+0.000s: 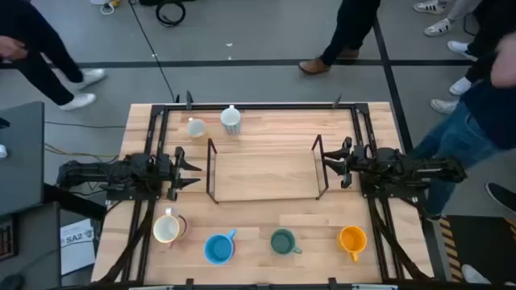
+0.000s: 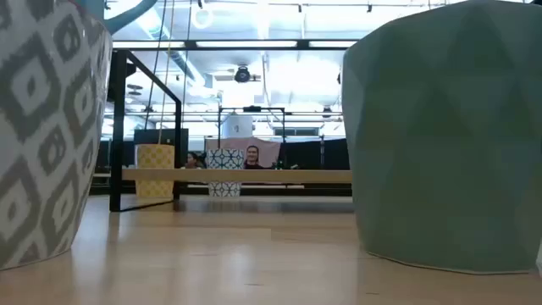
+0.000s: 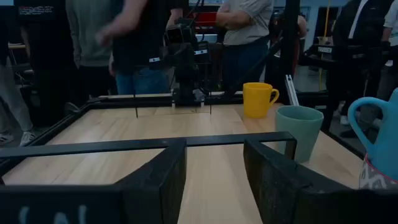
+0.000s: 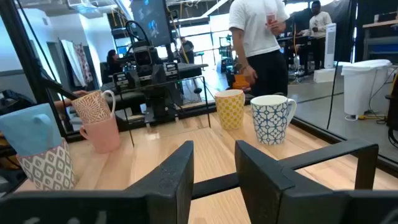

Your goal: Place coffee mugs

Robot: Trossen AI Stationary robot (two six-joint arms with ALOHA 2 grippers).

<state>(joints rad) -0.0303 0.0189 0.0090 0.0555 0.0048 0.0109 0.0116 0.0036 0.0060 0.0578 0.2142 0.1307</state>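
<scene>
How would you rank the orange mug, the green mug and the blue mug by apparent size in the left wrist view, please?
1. blue mug, cut off by the frame
2. green mug
3. orange mug
Nearness to the camera drives this; true sizes may match.

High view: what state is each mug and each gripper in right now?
orange mug: upright, alone
green mug: upright, alone
blue mug: upright, stacked on a grey-patterned mug
cream mug: tilted, nested in a pink mug
yellow-patterned mug: upright
blue-patterned mug: upright
left gripper: open, empty
right gripper: open, empty
</scene>
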